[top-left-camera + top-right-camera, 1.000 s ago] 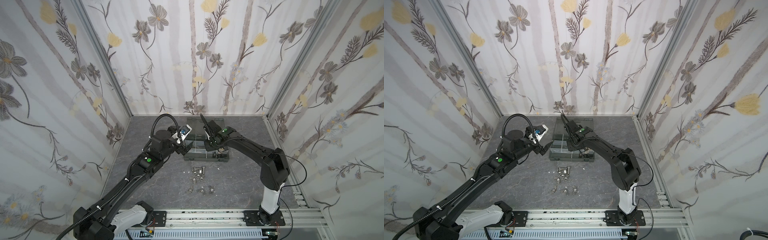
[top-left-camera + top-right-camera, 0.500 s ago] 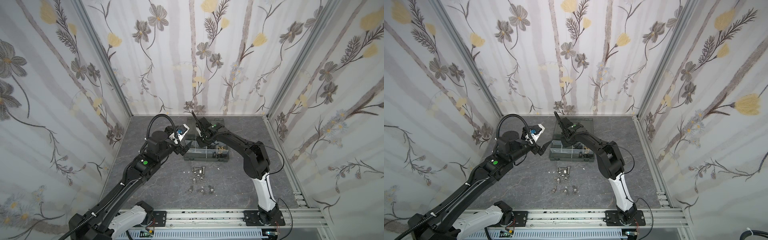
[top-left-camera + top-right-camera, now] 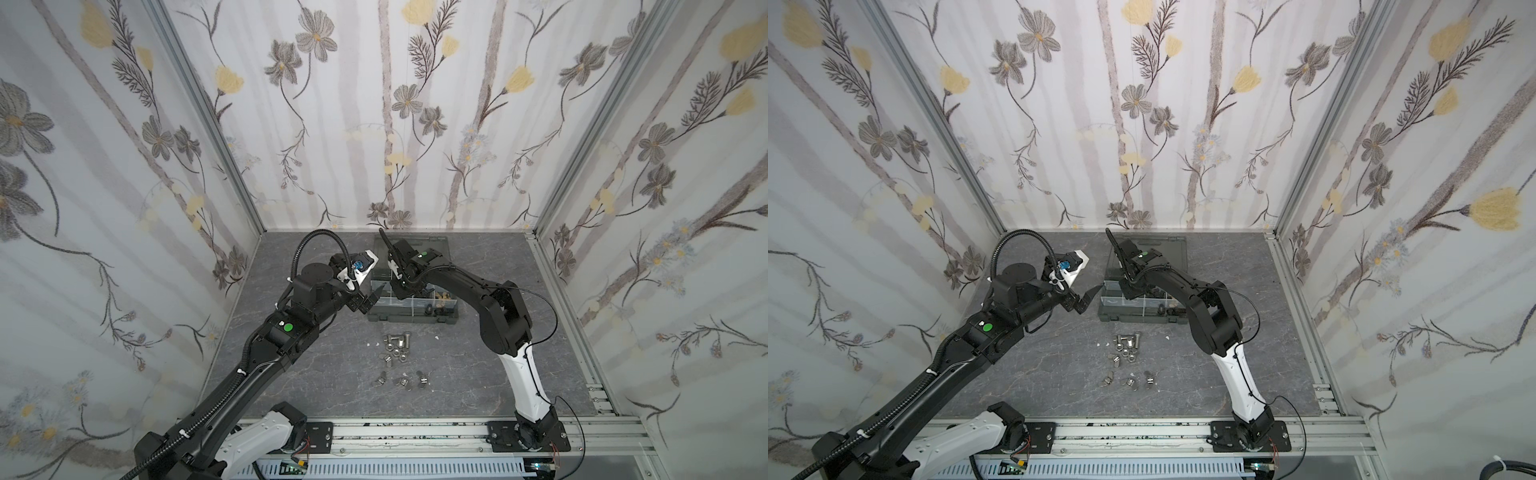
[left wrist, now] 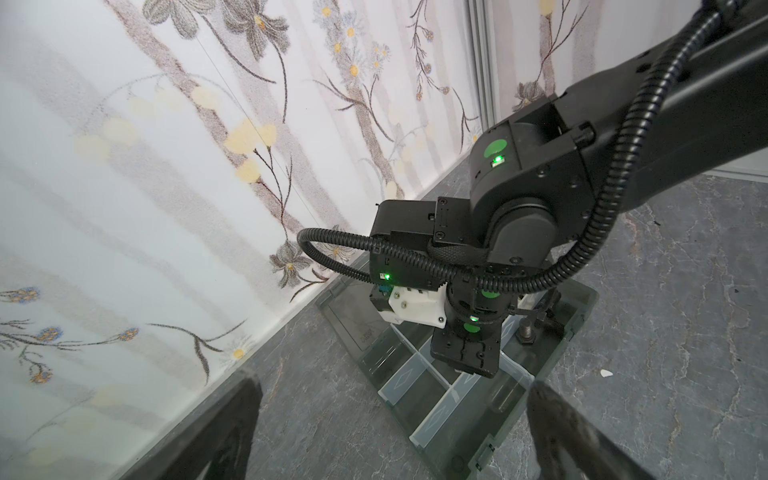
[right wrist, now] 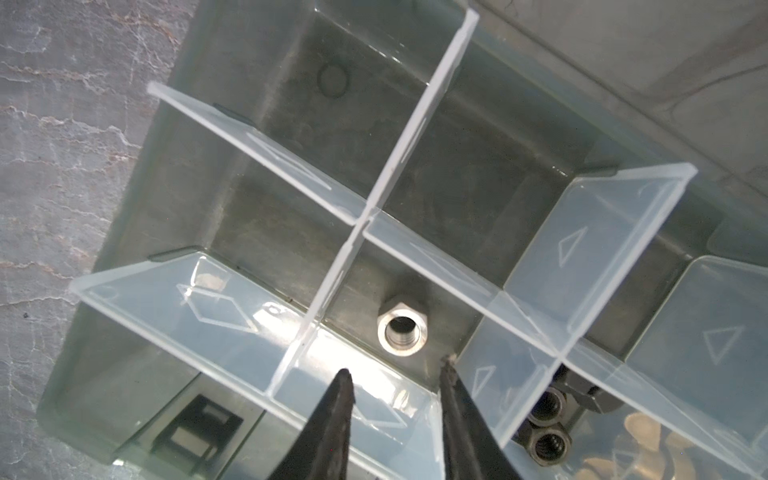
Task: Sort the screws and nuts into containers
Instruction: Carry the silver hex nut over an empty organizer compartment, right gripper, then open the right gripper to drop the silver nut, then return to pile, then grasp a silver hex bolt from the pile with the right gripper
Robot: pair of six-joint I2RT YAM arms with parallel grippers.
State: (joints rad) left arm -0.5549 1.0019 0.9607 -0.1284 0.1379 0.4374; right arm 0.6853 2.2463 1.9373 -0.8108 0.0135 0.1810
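Note:
My right gripper [image 5: 395, 368] hangs open over the dark grey organizer case [image 3: 411, 320], nothing between its fingers. Just below its tips, a silver hex nut [image 5: 402, 328] lies loose in a container walled by translucent dividers [image 5: 415, 120]. Neighbouring containers hold black nuts [image 5: 544, 424] and brass-coloured nuts [image 5: 640, 432]. In both top views the right gripper [image 3: 394, 289] [image 3: 1127, 291] points down into the case's left half. My left gripper [image 3: 370, 301] [image 4: 392, 384] stands wide open and empty beside the case's left end. Loose screws [image 3: 397, 340] and nuts [image 3: 401, 380] lie on the table in front of the case.
The case's smoky lid [image 3: 432, 243] lies open flat toward the back wall. A dark screw [image 4: 527, 330] stands upright in a container at the case's right end. Small white specks [image 3: 436, 337] dot the grey table [image 3: 478, 374]. Wallpapered walls enclose three sides.
My right gripper has swung left along the case to its left half. The left gripper has barely shifted.

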